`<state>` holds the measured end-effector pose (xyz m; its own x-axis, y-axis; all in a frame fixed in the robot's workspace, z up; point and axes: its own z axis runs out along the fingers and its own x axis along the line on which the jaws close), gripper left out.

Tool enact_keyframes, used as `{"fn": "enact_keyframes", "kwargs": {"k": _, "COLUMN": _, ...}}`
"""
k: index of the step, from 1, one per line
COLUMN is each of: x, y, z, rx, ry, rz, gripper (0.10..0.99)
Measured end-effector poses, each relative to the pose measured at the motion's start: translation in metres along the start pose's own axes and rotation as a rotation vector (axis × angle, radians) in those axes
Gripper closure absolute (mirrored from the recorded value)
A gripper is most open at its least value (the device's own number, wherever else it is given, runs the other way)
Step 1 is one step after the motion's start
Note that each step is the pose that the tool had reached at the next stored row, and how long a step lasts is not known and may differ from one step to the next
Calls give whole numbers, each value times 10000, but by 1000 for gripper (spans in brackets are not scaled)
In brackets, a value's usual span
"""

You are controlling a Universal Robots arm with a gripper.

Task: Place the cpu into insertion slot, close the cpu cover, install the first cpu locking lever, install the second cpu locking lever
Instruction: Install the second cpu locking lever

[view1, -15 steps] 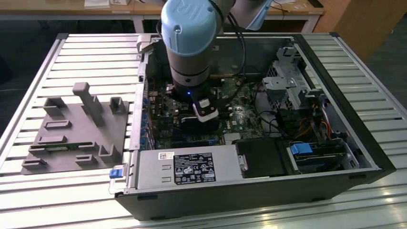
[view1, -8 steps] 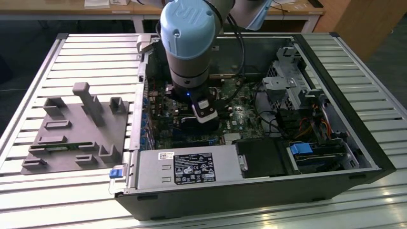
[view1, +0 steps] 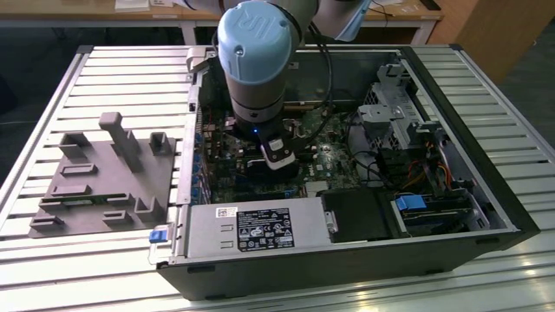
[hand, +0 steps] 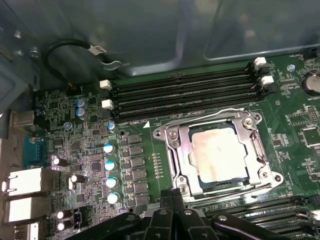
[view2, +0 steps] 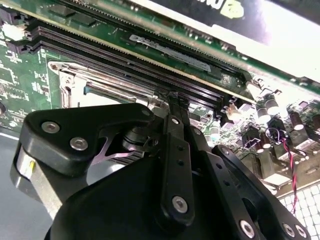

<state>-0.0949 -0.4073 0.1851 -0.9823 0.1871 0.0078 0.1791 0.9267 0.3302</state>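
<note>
In the first wrist view the cpu (hand: 217,152) lies flat in the insertion slot (hand: 260,175), its pale metal face showing through the window of the cpu cover (hand: 182,150). The cover lies down over it. Thin wire levers run along the far side (hand: 225,111) and the near side (hand: 235,189) of the frame. My gripper (hand: 172,194) is shut, its black fingers pressed together just beside the slot's near corner. The second wrist view shows the joined fingertips (view2: 176,100) close to the slot's silver rim (view2: 65,82). In the exterior view the gripper (view1: 277,162) hangs low inside the open computer case.
Black memory slots (hand: 185,92) run beside the socket, with capacitors (hand: 110,165) and a black cable (hand: 65,50) nearby. The grey power supply (view1: 260,224) and drive bays (view1: 399,117) crowd the case. A grey fixture (view1: 104,175) sits on the slatted table at the exterior view's left.
</note>
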Motion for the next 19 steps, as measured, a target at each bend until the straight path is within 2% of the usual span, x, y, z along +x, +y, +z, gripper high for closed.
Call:
{"fn": "enact_keyframes", "kwargs": {"k": 6, "x": 1, "y": 8, "z": -14, "rx": -9, "ry": -4, "rz": -1, "gripper": 984}}
{"fn": "enact_keyframes", "kwargs": {"k": 15, "x": 4, "y": 93, "z": -259, "rx": -2, "ry": -2, "rz": 0, "gripper": 984}}
{"fn": "enact_keyframes", "kwargs": {"k": 19, "x": -2, "y": 114, "z": -314, "rx": -3, "ry": -1, "rz": -2, "gripper": 984}}
